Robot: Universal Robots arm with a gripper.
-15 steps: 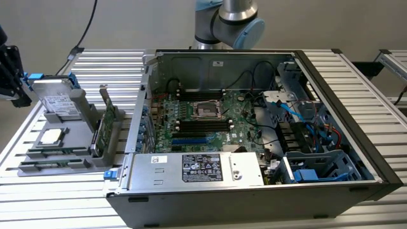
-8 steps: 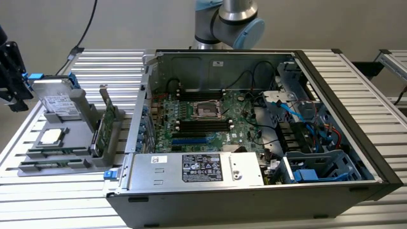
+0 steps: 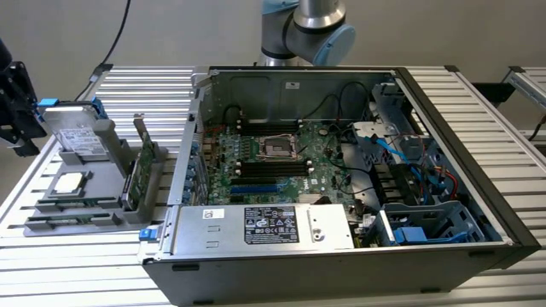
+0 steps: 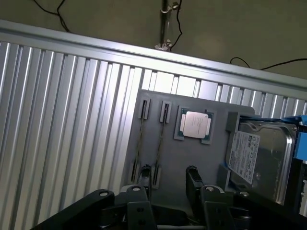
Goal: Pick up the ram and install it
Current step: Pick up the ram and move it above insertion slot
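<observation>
Two ram sticks [image 4: 140,139] [image 4: 161,136] stand on edge in parallel slots of a grey holder [image 4: 211,163]. In the exterior view they are thin green strips [image 3: 73,205] at the holder's front, at that view's left. My gripper [image 4: 168,173] hangs above the holder near one end of the sticks. It is open, with its dark fingers [image 4: 192,178] apart and nothing held between them. In the exterior view the gripper [image 3: 19,131] is a black shape at the left edge, beside the holder [image 3: 85,224].
The holder also carries a processor chip [image 4: 195,124], a silver hard drive with blue tabs [image 4: 261,155] and a tall green expansion card [image 3: 140,169]. An open computer case [image 3: 444,211] with its motherboard [image 3: 268,163] fills the middle of the ribbed metal table [image 3: 111,83].
</observation>
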